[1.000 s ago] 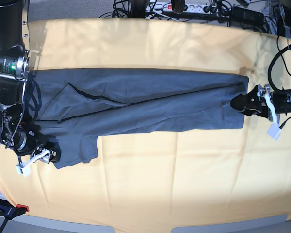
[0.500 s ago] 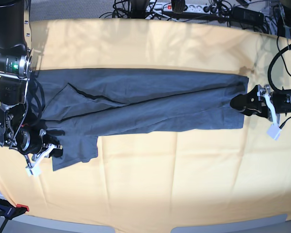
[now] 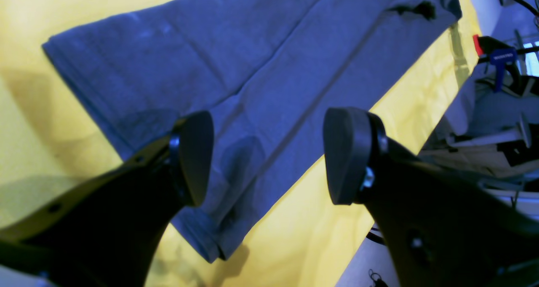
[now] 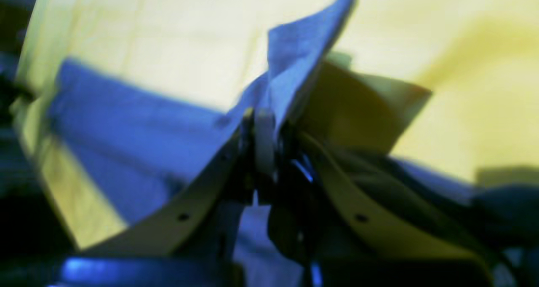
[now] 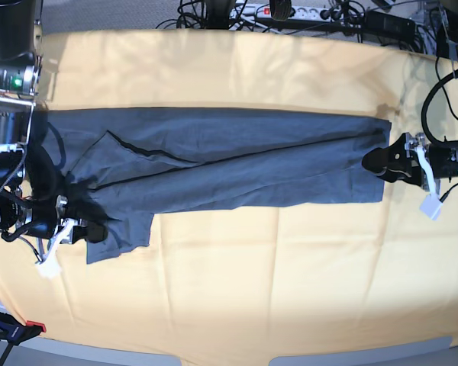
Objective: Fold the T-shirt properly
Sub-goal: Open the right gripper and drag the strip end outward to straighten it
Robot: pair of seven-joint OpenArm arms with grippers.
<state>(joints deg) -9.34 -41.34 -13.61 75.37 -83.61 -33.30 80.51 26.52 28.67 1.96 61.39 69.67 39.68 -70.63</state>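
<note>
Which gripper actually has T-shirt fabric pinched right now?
The right gripper: its jaws are shut on a raised fold of the T-shirt. The left gripper stands partly open above the hem, holding nothing.

Large yellow-orange cloth [image 5: 290, 290] covers table, faint crease lines across it. Tangle of black cables [image 5: 206, 11] and white power strip [image 5: 305, 13] along top edge. Red-tipped clamp [image 5: 11, 329] lower left corner.

Dark grey T-shirt [image 5: 229, 164] lies folded into a long band across the yellow cloth, one sleeve corner lifted
</note>
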